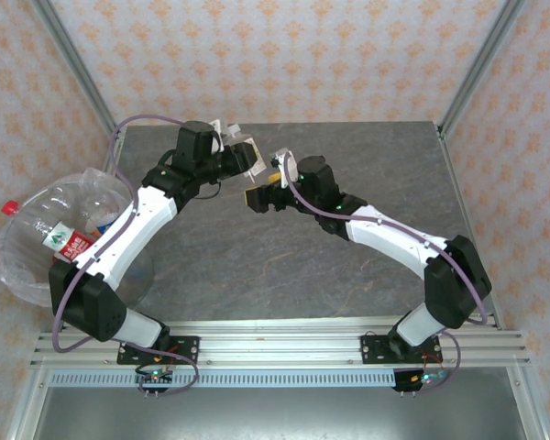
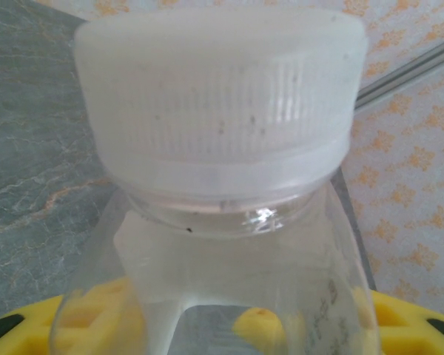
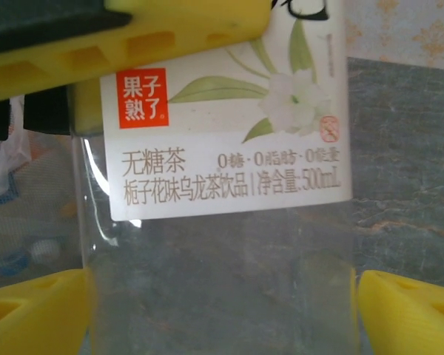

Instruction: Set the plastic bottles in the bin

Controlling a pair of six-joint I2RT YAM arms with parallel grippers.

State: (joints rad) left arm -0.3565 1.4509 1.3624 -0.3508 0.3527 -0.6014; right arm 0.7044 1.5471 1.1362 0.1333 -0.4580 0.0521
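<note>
Top external view: two arms meet above the grey table (image 1: pixel 284 275) with one clear tea bottle (image 1: pixel 246 149) between them. It is well apart from the single bag-lined bin (image 1: pixel 18 270) at left, where at least two bottles (image 1: pixel 69 240) lie. Left wrist view brings the white cap (image 2: pixel 222 96) close, and the left gripper (image 2: pixel 214 333) is clamped on the body below it. Right wrist view reads the flowered white label (image 3: pixel 229 111). The right gripper (image 3: pixel 222 314) has its yellow fingers (image 3: pixel 29 310) just beside either wall, and whether they touch the bottle cannot be told.
</note>
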